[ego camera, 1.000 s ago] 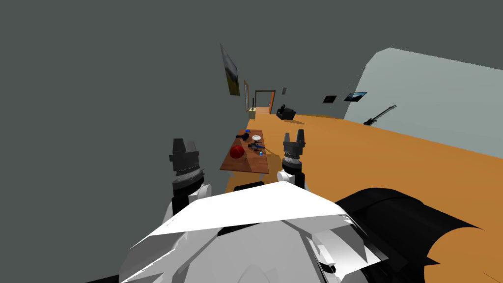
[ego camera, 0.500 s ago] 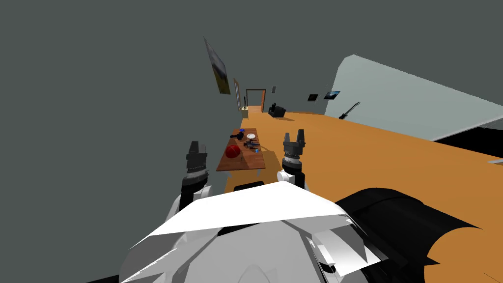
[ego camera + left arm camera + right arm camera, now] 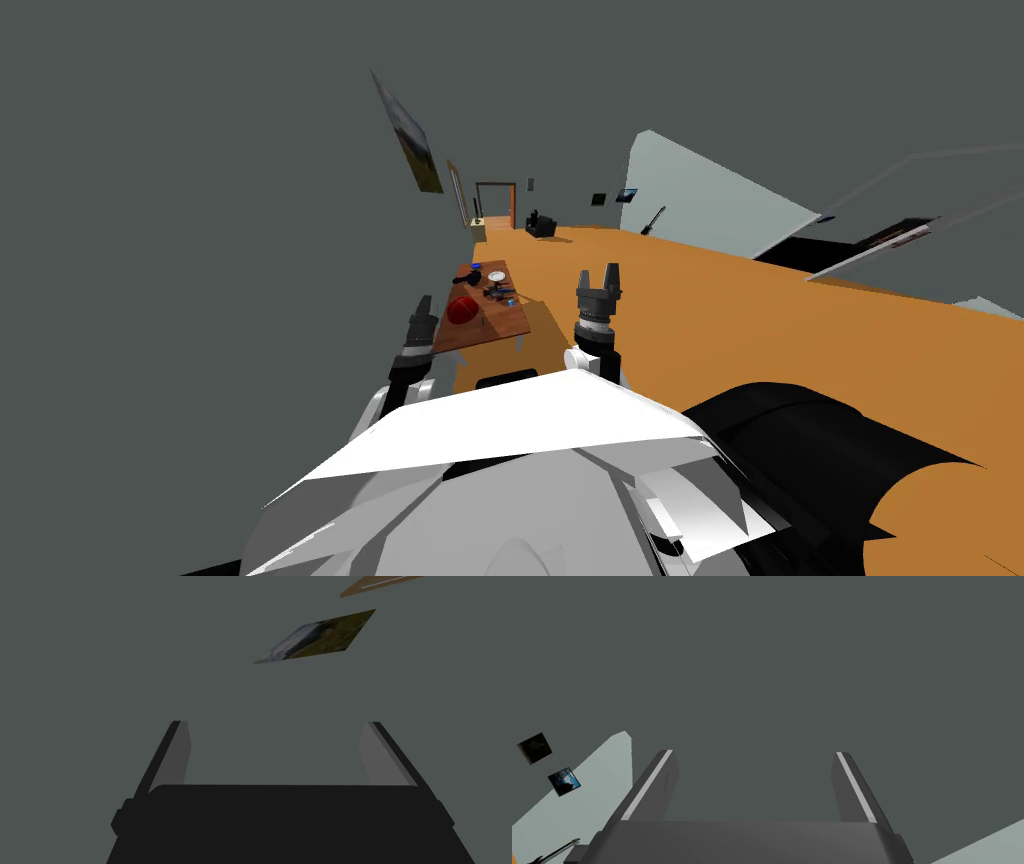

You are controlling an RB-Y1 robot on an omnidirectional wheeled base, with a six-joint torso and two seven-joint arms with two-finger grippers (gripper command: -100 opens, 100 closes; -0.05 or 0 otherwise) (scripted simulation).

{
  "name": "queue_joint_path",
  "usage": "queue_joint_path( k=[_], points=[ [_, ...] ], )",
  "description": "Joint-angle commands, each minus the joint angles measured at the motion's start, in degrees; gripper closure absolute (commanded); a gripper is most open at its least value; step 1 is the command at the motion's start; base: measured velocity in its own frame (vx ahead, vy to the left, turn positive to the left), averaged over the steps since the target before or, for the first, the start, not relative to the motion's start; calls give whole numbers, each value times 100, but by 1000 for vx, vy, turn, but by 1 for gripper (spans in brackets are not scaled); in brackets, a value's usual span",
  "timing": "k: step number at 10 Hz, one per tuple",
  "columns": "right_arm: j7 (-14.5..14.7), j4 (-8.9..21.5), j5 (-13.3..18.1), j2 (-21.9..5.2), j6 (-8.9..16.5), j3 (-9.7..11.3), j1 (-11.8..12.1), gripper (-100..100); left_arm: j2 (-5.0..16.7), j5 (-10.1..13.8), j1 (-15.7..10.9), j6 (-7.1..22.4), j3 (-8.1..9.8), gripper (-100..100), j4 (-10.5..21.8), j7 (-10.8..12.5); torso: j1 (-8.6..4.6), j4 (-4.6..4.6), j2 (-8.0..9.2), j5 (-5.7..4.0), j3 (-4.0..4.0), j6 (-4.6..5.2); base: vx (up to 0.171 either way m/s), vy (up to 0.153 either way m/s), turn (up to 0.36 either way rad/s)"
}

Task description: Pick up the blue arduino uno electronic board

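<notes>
Arduino board indistinct among small items (image 3: 497,290) on brown table (image 3: 502,322); left hand (image 3: 424,304), right hand (image 3: 598,272) both spread.

Tabletop (image 3: 505,322): plain reddish-brown. Round object (image 3: 461,311) at its 9 o'clock: red. Plate (image 3: 497,275) at 12 o'clock: white. Floor (image 3: 760,320): plain orange. Wall (image 3: 200,200): plain dark grey. Left end effector (image 3: 274,723), right end effector (image 3: 754,752): dark bodies, grey fingers.

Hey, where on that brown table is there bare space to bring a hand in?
The brown table is bare at its near end, between the red round thing and the edge away from the wall. The middle and far end are crowded: small dark and blue items, then a white plate.
</notes>
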Motion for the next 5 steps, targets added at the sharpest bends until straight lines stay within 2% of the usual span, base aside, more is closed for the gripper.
queue_joint_path(
  k=[1, 2, 4, 5],
  points=[
    [0, 0, 0, 0, 0, 0, 0, 0, 182, -34, -73, 106, -46, -100, 286, 164, 0, 0, 0, 0, 0, 0, -64, 28, -331],
    [0, 0, 0, 0, 0, 1, -1, 0, 182, -34, -73, 106, -46, -100, 348, 164, -1, -2, -5, 0, -4, 4, -44, 23, -177],
    [0, 0, 0, 0, 0, 0, 0, 0, 464, -109, -219, 339, -185, -100, 843, 435, -10, -4, -14, -2, -9, 3, -64, 16, -341],
    [0, 0, 0, 0, 0, 0, -1, 0, 464, -109, -219, 339, -185, -100, 928, 435, -4, -2, -6, -2, -4, 3, -54, 33, -268]
  ],
)
